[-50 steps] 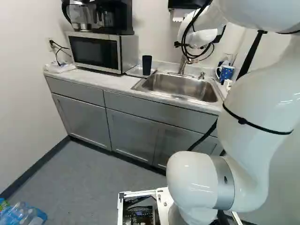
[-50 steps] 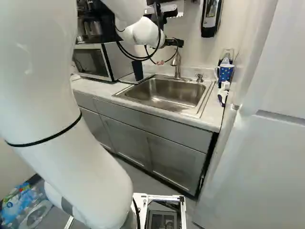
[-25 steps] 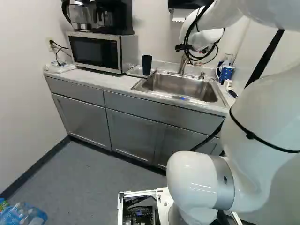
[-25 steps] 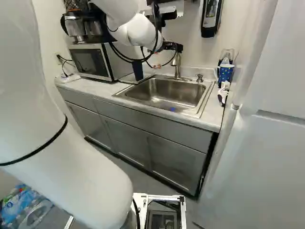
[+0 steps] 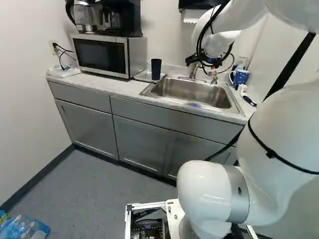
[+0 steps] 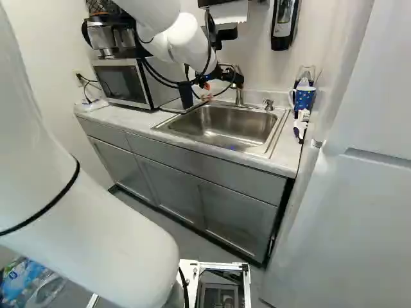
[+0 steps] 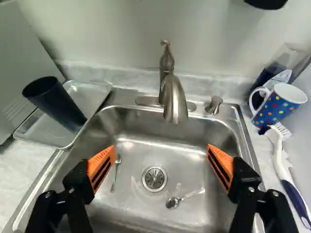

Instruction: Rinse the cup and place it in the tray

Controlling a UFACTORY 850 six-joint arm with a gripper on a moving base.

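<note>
Hanging over the sink (image 7: 160, 121), the gripper (image 6: 225, 74) is hard to make out in both base views, half lost behind the arm's looping cables (image 6: 160, 76). The wrist view settles its state: the gripper (image 7: 161, 147) is released, its orange pads (image 7: 101, 167) spread wide with nothing between them – only sink basin, drain (image 7: 154, 178) and two small utensils lie in sight below. One is plainly a spoon (image 7: 173, 202); the thinner one (image 7: 116, 174) I can't name surely.

The dark cup (image 7: 56, 104) stands upright on the tray (image 7: 97, 92), between microwave (image 5: 102, 55) and sink. Its inside is too dark to read, and it covers part of the tray.

The faucet (image 7: 174, 97) rises behind the basin – mostly hidden by the gripper in the left base view. Past the sink's other side, a dotted mug (image 7: 274, 109) partly hides a clear vessel (image 7: 286, 58); beside them lies a brush (image 7: 282, 165).
</note>
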